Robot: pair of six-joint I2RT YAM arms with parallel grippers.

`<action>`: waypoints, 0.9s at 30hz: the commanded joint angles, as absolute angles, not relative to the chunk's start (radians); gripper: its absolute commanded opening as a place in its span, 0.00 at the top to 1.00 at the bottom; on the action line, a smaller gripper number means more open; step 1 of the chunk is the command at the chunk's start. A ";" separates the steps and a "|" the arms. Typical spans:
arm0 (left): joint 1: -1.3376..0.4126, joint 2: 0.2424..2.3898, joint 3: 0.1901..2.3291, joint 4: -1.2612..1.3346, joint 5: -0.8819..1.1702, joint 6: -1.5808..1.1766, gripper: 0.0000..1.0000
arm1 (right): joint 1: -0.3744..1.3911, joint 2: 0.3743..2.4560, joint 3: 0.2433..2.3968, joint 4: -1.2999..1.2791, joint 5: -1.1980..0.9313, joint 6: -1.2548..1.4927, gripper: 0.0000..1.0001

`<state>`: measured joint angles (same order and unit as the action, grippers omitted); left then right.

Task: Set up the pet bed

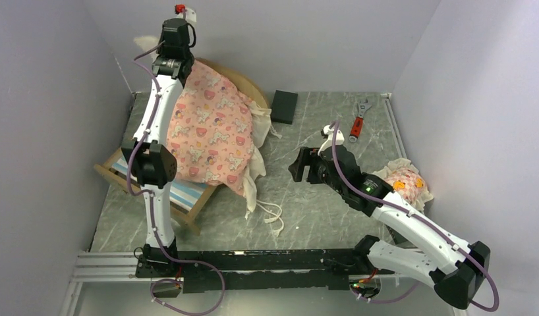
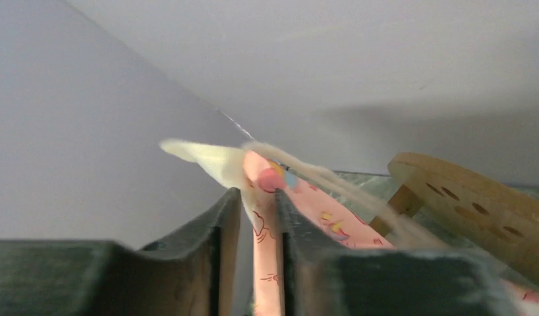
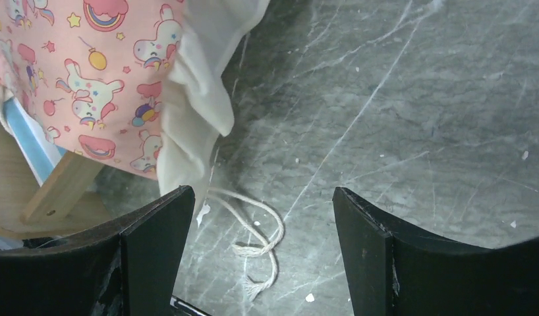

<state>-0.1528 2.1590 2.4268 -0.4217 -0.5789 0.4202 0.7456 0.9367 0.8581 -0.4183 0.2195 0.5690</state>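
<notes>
From above: one pet bed [image 1: 188,193] sits at the left of the table [image 1: 319,197], its long axis running from the footboard at near left to the rounded headboard [image 1: 254,92] at far right; one pink mattress [image 1: 211,128] drapes over it, its far corner up at the left gripper [image 1: 176,29]; one pillow [image 1: 406,181], one wrench [image 1: 359,118] and one black box [image 1: 284,106] lie to the right; the right gripper [image 1: 300,164] hovers mid-table.

Only the left wrist view shows the left jaws nearly together, pinching mattress fabric, with paw-print holes in the headboard beyond.

Only the right wrist view shows the right jaws wide apart with nothing between them, over a loose cord [image 3: 254,240] beside the bed's wooden frame.
</notes>
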 commanded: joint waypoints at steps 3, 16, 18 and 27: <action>-0.158 2.076 2.367 -0.396 -0.681 0.400 0.46 | 0.744 0.942 0.843 -0.376 0.233 0.586 0.18; -0.120 1.544 1.970 -0.942 -0.404 -0.187 0.01 | 0.744 0.930 0.796 -0.326 0.175 0.607 0.18; -0.095 1.458 1.852 -0.977 -0.396 -0.255 0.04 | 0.745 0.917 0.783 -0.324 0.161 0.610 0.18; 0.125 1.195 1.335 -0.906 -0.240 -0.427 0.13 | 0.746 0.824 0.718 -0.333 0.099 0.600 0.18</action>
<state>0.0418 1.2003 1.4548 -0.9131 -0.3531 -0.3107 0.7460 0.8753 0.7467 -0.3717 0.1356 0.6006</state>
